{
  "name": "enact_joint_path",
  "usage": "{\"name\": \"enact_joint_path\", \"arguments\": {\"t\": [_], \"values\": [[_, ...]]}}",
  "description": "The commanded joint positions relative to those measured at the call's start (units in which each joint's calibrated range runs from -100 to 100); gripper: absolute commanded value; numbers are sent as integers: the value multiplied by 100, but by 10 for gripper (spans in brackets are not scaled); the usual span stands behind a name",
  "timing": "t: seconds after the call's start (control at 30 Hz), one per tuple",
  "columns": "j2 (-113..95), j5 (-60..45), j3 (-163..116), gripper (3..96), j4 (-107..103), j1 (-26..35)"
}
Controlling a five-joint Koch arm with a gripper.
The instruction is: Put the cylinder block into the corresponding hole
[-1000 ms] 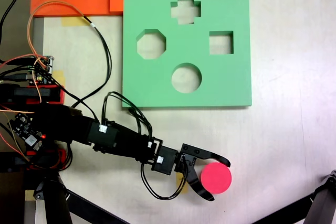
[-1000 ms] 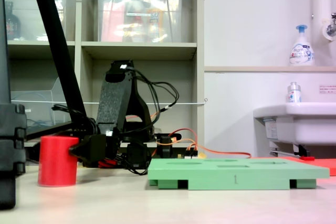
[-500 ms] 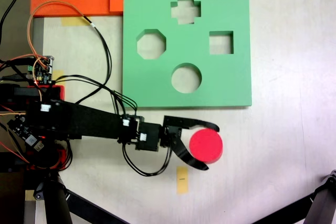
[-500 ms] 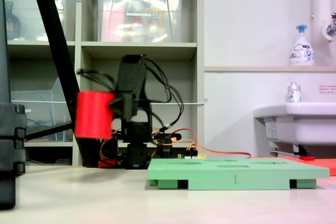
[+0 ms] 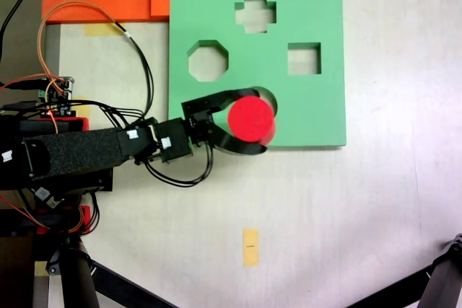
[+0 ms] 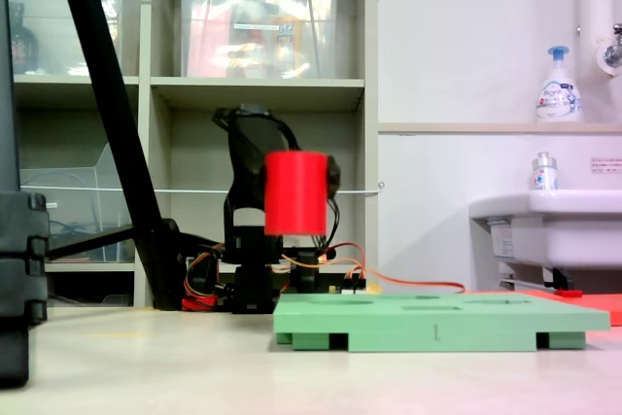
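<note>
Carry step: the short bright red-pink cylinder block (image 5: pixel 251 119) rides above the flat green square foam board (image 5: pixel 317 113), close to its circular cutout (image 5: pixel 270 99).

The black fingers (image 5: pixel 242 121) are clamped on the block's sides, holding it upright and well clear of the board in the second exterior view (image 6: pixel 295 192). Judging by the first exterior view, the block sits slightly off the cutout, so the next move likely calls for centring, then lowering. The block covers most of the cutout there, and in the second exterior view it hides the fingers.
</note>
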Motion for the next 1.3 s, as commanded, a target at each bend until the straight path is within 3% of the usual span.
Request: {"name": "enact_joint_path", "arguments": {"t": [0.03,0.7,1.3], "values": [[395,54,58,391,533,176],[3425,49,576,392,1929,410],[4012,59,327,411,2141,464]]}}
